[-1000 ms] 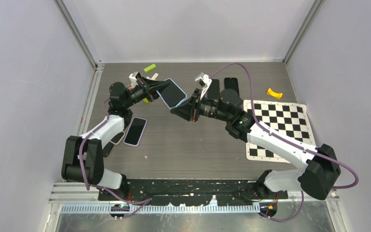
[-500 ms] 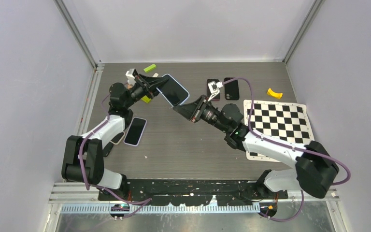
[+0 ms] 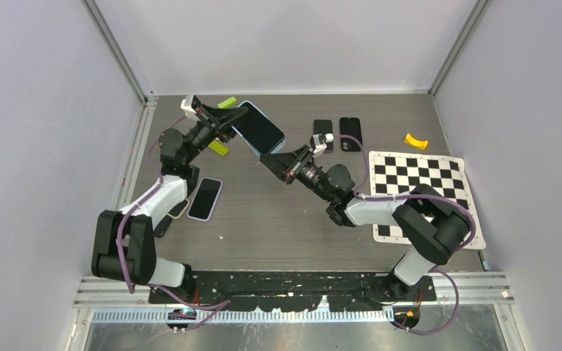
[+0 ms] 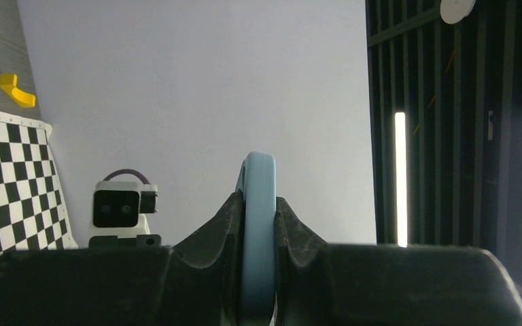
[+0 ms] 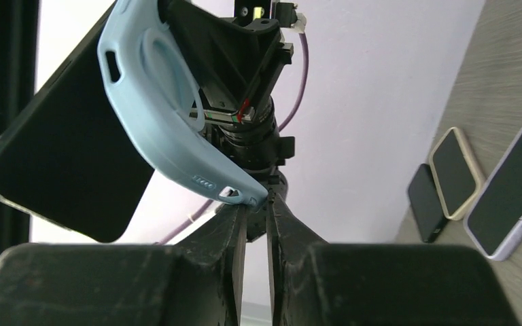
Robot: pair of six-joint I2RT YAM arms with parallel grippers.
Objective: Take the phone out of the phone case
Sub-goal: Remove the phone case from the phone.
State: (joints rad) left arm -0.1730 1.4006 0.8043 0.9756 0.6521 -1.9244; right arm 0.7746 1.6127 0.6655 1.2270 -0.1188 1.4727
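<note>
A black phone point(image 3: 256, 129) in a light blue phone case point(image 5: 156, 102) is held in the air over the back left of the table. My left gripper point(image 3: 225, 129) is shut on one end of it, and the case's blue edge point(image 4: 258, 183) stands upright between its fingers point(image 4: 289, 224). My right gripper point(image 3: 267, 157) meets the phone's lower corner. In the right wrist view its jaws point(image 5: 258, 207) are nearly together and pinch the case's corner. There the case bends away from the phone point(image 5: 68, 149).
A lavender-cased phone point(image 3: 205, 198), a beige one point(image 3: 178, 209) and a small dark one point(image 3: 162, 223) lie at the left. Two black phones point(image 3: 323, 134) point(image 3: 350, 134) lie at the back. A checkerboard mat point(image 3: 424, 186), a yellow piece point(image 3: 416, 141) and green blocks point(image 3: 226, 103) are around.
The left arm has raised and swung the phone toward the back left. The right gripper has followed it, turned over and closed a little on the case's corner.
</note>
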